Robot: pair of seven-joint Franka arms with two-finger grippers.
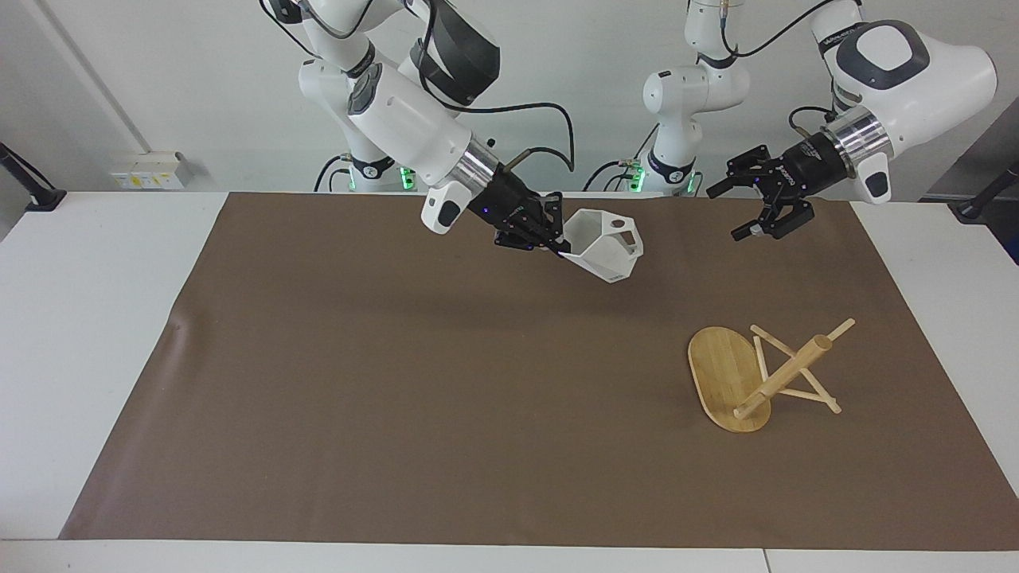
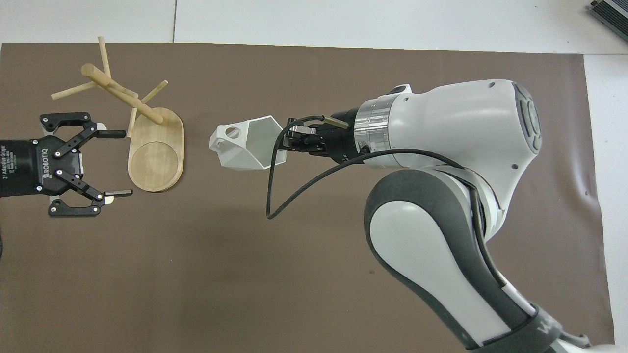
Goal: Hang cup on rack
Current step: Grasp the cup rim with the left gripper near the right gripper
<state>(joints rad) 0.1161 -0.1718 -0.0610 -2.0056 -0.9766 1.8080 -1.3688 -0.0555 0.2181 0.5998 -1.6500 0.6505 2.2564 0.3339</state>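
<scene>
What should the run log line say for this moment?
right gripper: shut on cup rim, airborne over mat | left gripper: open, empty, raised over the mat | rack: standing, pegs bare | cup not hung

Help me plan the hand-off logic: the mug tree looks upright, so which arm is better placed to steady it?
Left, probably. The left gripper hangs open, empty, right beside the rack, which stands upright at its end of the table. The right gripper is shut on the cup, in the air over mid-table.
</scene>
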